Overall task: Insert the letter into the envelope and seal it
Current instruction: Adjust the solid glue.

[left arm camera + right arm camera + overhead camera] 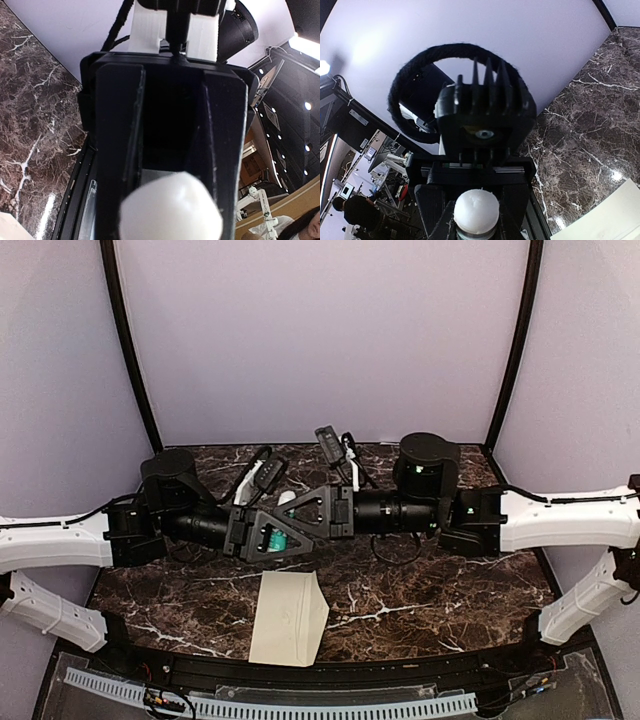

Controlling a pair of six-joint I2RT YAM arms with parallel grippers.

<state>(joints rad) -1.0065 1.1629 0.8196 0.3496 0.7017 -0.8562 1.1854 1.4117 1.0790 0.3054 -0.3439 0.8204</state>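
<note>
The envelope [288,620] lies flat on the dark marble table [430,590], close to the near edge and about midway between the two arm bases. One long side comes to a point toward the right, and neither arm touches it. A cream corner at the lower right of the right wrist view looks like the same paper. Above and behind the envelope, the two arms meet wrist to wrist over the middle of the table. The right gripper [476,222] is clamped on a white round-capped stick [476,209], with its dark fingers [432,212] against either side of the cap. The left gripper [170,200] faces it head-on. A white rounded tip [170,212] shows between its fingers [117,160], but I cannot tell whether they pinch it or stand clear. A lilac backdrop [320,340] encloses the table
</note>
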